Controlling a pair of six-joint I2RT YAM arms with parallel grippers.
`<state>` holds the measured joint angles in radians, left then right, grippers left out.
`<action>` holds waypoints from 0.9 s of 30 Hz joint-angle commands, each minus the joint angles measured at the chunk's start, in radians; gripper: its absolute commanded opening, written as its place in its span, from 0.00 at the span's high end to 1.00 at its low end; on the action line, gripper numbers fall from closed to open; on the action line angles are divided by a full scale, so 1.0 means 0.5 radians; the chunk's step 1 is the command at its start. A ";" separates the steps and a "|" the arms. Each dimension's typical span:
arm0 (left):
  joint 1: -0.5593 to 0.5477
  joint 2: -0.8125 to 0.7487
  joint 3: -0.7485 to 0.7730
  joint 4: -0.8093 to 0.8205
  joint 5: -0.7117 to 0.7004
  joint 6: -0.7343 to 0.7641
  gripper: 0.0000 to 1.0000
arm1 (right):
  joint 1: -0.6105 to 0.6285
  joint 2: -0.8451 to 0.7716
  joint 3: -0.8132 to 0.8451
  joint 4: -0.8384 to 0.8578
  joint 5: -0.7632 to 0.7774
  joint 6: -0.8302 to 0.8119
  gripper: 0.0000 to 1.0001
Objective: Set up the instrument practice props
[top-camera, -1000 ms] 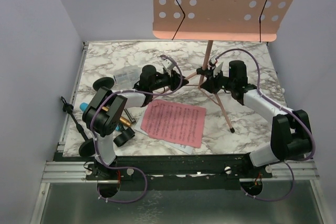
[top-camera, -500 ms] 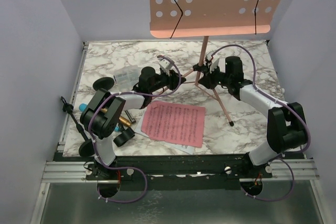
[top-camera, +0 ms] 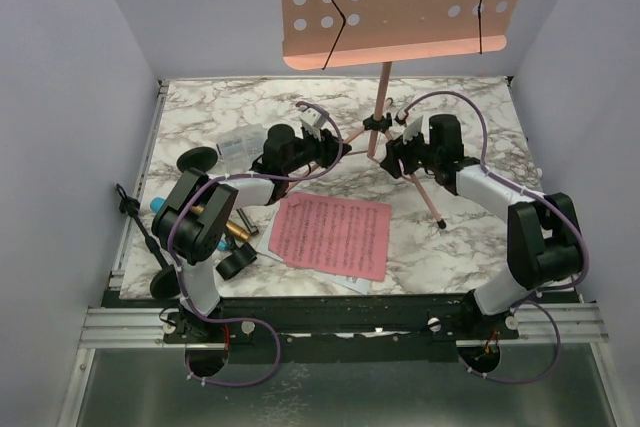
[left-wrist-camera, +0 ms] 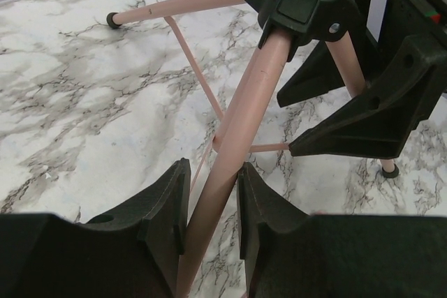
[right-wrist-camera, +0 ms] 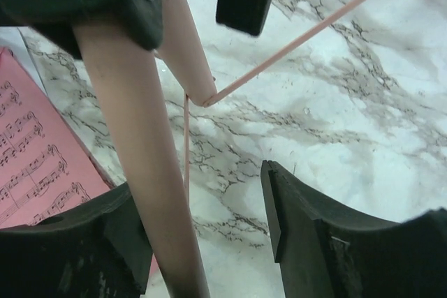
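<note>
The pink perforated music rack [top-camera: 400, 7] stands on its pole over the back of the marble table, its tripod hub [top-camera: 375, 125] between both grippers. My left gripper [top-camera: 325, 139] is shut on one pink tripod leg [left-wrist-camera: 244, 116], which runs up between its pads. My right gripper [top-camera: 400, 144] is open: another leg [right-wrist-camera: 147, 144] lies against its left finger, with a wide gap to the right one. A pink sheet-music page [top-camera: 333, 234] lies flat in front. A gold microphone [top-camera: 235, 230] and a blue one [top-camera: 160, 203] lie at the left, partly behind my left arm.
Black round mic bases [top-camera: 197, 159] [top-camera: 235, 262] sit at the left. A clear plastic box [top-camera: 240, 144] lies behind my left arm. A black bracket [top-camera: 135, 217] hangs over the table's left edge. Grey walls close in both sides.
My right gripper has opened and released the tripod leg. The rack and its pole have shifted left and toward the back, and both grippers went with it.
</note>
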<state>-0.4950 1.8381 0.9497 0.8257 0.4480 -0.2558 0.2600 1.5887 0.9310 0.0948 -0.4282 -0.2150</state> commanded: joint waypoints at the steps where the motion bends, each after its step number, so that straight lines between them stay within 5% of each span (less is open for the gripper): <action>1: 0.019 0.030 0.006 -0.151 -0.090 -0.147 0.65 | 0.000 -0.108 -0.061 -0.063 0.093 0.069 0.33; 5: 0.017 0.009 0.003 -0.154 -0.071 -0.156 0.57 | -0.001 -0.266 -0.123 -0.052 0.059 0.133 0.26; 12: 0.017 -0.074 -0.012 -0.162 -0.151 -0.228 0.27 | 0.001 -0.509 -0.065 -0.269 0.114 0.292 0.12; 27: 0.033 -0.350 -0.039 -0.236 -0.114 -0.347 0.09 | 0.005 -0.639 0.021 -0.515 0.101 0.298 0.06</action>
<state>-0.4877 1.7294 0.9455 0.7277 0.3882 -0.4053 0.2600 1.2823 0.8963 -0.1051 -0.3782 -0.0784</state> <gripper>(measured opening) 0.901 0.934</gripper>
